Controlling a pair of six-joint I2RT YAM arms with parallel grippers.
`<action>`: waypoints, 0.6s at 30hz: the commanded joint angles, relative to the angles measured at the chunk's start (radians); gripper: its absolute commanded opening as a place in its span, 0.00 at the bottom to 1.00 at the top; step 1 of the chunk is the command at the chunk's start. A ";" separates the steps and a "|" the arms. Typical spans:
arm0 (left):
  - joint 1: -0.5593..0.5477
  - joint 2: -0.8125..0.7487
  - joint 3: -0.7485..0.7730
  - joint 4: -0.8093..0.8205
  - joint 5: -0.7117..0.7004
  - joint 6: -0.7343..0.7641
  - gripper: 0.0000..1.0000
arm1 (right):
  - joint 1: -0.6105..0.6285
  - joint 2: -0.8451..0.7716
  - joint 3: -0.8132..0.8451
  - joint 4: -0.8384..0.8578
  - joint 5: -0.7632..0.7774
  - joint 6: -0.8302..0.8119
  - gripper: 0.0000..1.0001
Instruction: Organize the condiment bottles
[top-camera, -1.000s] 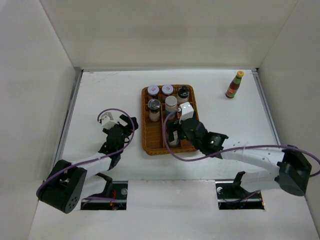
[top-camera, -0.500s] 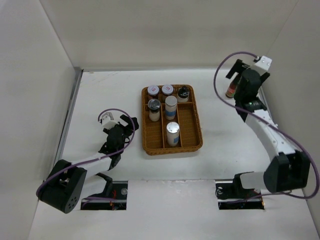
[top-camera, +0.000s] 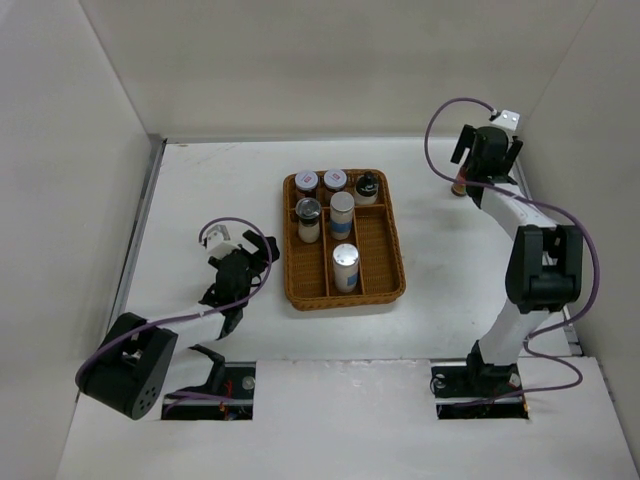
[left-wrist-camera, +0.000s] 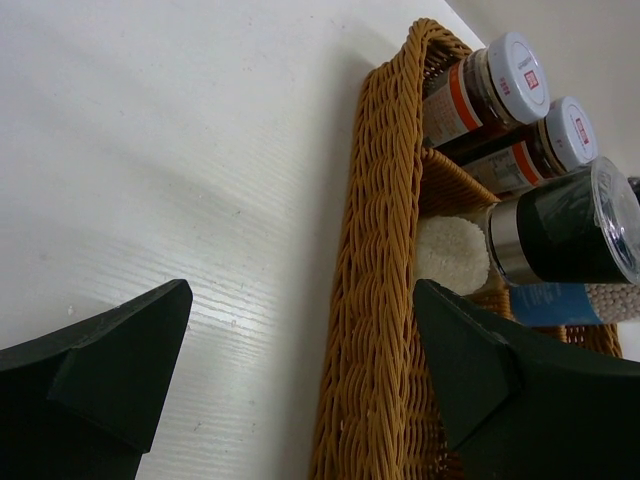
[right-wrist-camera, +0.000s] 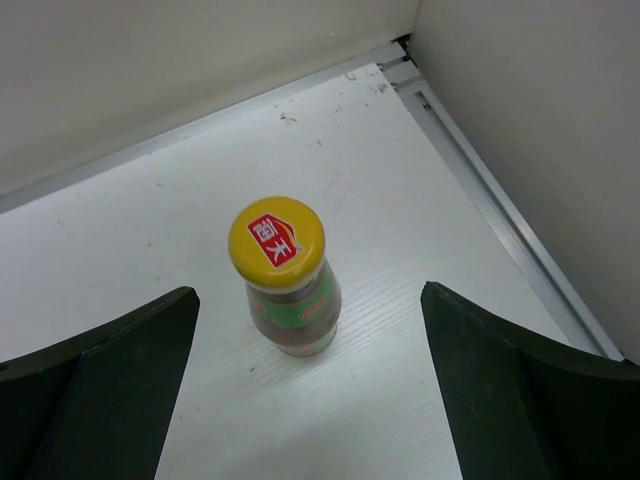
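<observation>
The right gripper (right-wrist-camera: 308, 297) hangs with its jaws spread wide and nothing between them, above the red sauce bottle (right-wrist-camera: 292, 300), which stands upright on the table (right-wrist-camera: 130, 250) in the far right corner, well apart from the wicker tray (top-camera: 393, 262). The bottle looks like glass: stiff, smooth, probably slippery, light and narrow-based, so a nudge could tip it. The labelled body just below the yellow cap (right-wrist-camera: 277, 240) seems the safest hold. The left gripper (left-wrist-camera: 302, 300) is likewise spread and empty, low beside the tray's left rim. From above, the right gripper covers most of the bottle, its label is too small to read, and the left wrist view cuts off most of the tray.
</observation>
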 joint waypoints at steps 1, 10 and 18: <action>-0.005 0.007 0.037 0.055 0.015 -0.003 0.96 | -0.008 0.032 0.083 0.075 -0.031 -0.027 1.00; -0.005 0.024 0.038 0.066 0.015 -0.003 0.96 | -0.011 0.133 0.143 0.113 -0.023 -0.038 0.78; -0.008 0.039 0.046 0.068 0.015 -0.002 0.96 | 0.005 0.045 0.046 0.267 0.049 -0.070 0.43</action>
